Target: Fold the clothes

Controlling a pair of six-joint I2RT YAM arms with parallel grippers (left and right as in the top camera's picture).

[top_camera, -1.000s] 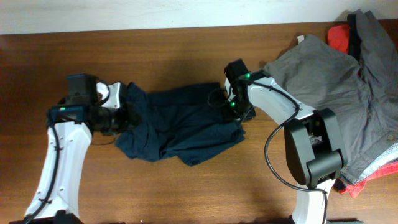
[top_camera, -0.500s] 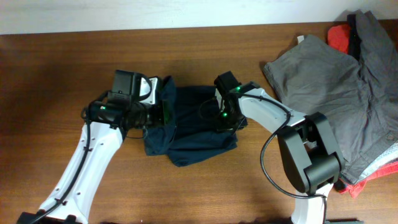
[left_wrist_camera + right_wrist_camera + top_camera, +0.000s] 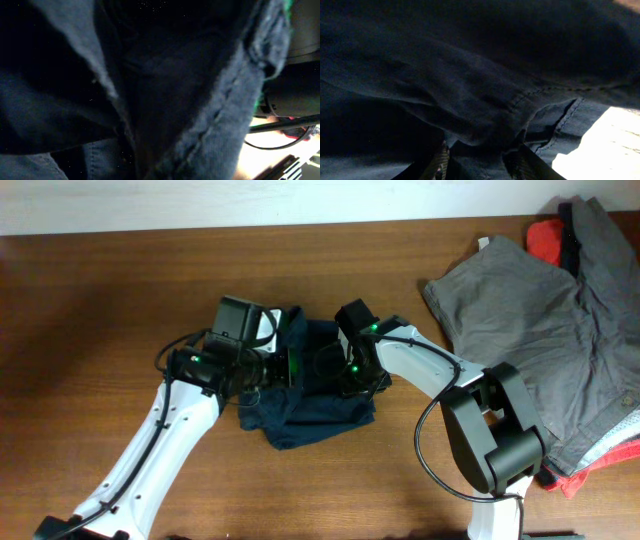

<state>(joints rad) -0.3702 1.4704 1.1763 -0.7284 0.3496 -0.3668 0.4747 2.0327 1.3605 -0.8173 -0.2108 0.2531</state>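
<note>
The dark navy shorts [image 3: 315,402] lie bunched in the middle of the table, with the left side folded over toward the right. My left gripper [image 3: 287,366] is at the shorts' upper left edge, shut on the cloth. In the left wrist view navy cloth [image 3: 175,75] fills the frame and hides the fingers. My right gripper [image 3: 352,374] is at the upper right edge. In the right wrist view its fingers [image 3: 482,162] rest part open against the navy cloth [image 3: 470,95].
Grey shorts [image 3: 520,310] lie spread at the right, overlapping a darker grey garment [image 3: 610,300]. Red-orange pieces show at the top right corner [image 3: 545,240] and lower right [image 3: 590,472]. The right arm's base [image 3: 528,538] stands beside the pile. Bare wood [image 3: 100,300] lies to the left.
My left gripper has swept right, carrying the shorts' left edge over the rest. My right gripper has shifted slightly left. The shorts went from spread out to a compact bunch.
</note>
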